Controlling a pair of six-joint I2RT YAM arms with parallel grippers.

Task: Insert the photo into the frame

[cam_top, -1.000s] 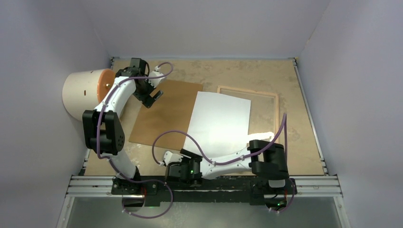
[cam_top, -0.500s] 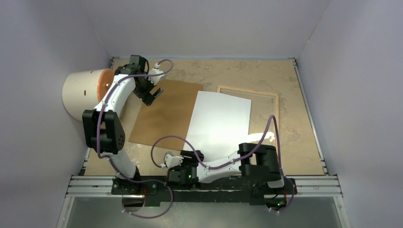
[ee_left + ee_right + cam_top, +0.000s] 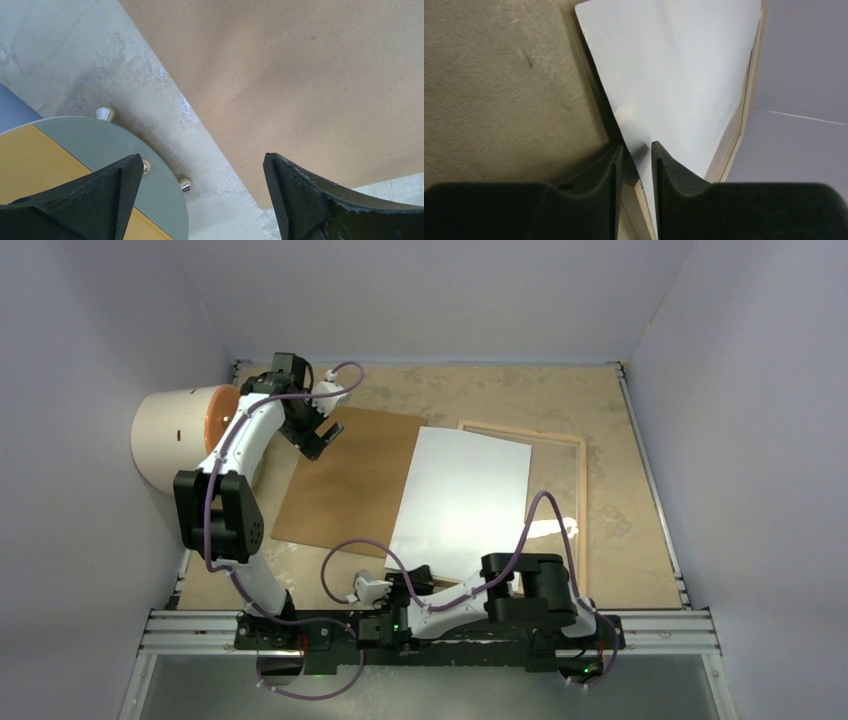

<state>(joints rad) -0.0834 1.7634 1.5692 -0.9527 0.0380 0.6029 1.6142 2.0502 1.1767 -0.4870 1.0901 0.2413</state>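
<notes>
The photo (image 3: 465, 490) lies white back up, partly over the left side of the frame (image 3: 582, 500), whose wood-brown back faces up. My right gripper (image 3: 405, 575) is low at the photo's near left corner, mostly hidden under its own arm. In the right wrist view the fingers (image 3: 637, 150) are closing on the photo's edge (image 3: 684, 65), with a strip of the frame (image 3: 746, 100) beside it. My left gripper (image 3: 322, 440) is open and empty above the far left corner of the brown backing board (image 3: 345, 480).
A white cylinder with an orange face (image 3: 180, 435) lies at the far left, close to my left gripper; its grey and yellow face (image 3: 75, 145) shows in the left wrist view beside the board (image 3: 310, 75). Walls enclose the table on three sides.
My right arm has folded back toward the near edge, with its fingers moving slightly right and away. The photo has shifted slightly right and away. The left gripper rose slightly toward the far corner.
</notes>
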